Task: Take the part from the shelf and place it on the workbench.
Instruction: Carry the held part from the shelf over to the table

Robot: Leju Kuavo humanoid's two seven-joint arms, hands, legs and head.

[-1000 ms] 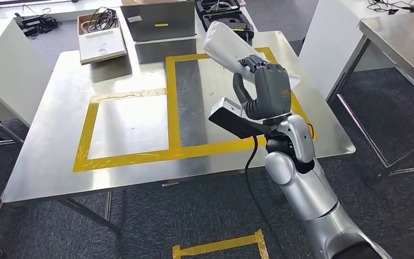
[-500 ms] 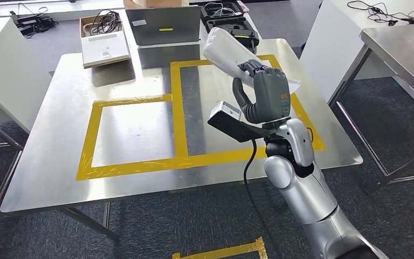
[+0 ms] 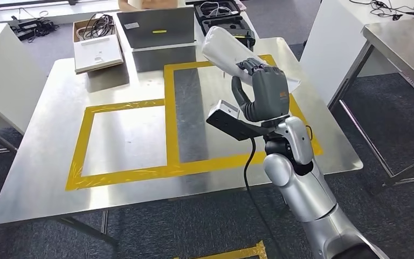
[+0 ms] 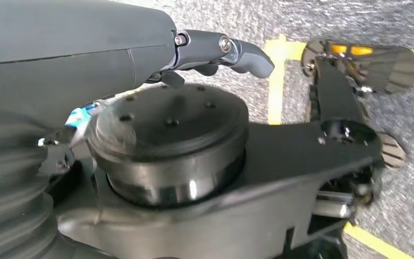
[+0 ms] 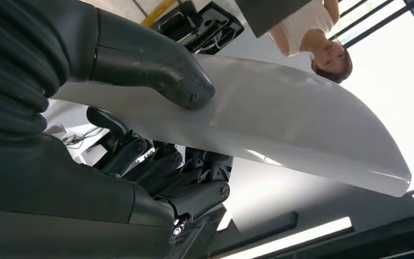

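workbench (image 3: 43, 178): steel-topped table, fills most of head view; legs on grey carpet
yellow tape (image 3: 170, 135): two joined rectangles marked on bench top, smaller one toward 9 o'clock, bigger one toward 3 o'clock
right arm (image 3: 307, 199): silver, comes in from 5 o'clock, forearm raised over bench's near edge at the bigger rectangle; black cable hangs beside it
part (image 3: 223, 48): long white curved panel, smooth & glossy; held up in the air above the bigger tape rectangle, tilted, free end toward 12 o'clock; not touching bench top. In rt wrist view (image 5: 302, 129) it runs across the frame, broad and tapering
right hand (image 3: 264, 91): grey, clamped on the part; thumb (image 5: 156, 70) pressed on one face, darker fingers (image 5: 161, 167) curled against the other face
wrist camera (image 3: 226, 116): black bracket w/ silver box, sticks out from rt wrist toward 9 o'clock
left hand (image 4: 102, 59): seen close in lt wrist view, over grey carpet w/ yellow floor tape; one dark finger (image 4: 232, 51) sticks out straight, nothing seen in it; rest of fingers hidden, so cannot tell if apart or together
open grey laptop: at bench's far edge, 12 o'clock, small yellow label on lid
cardboard box (image 3: 97, 40): at 11 o'clock beyond bench, white sheet & black cables inside
black case (image 3: 223, 13): open, at 12–1 o'clock behind bench
person (image 5: 315, 32): seen in rt wrist view beyond the part, white top
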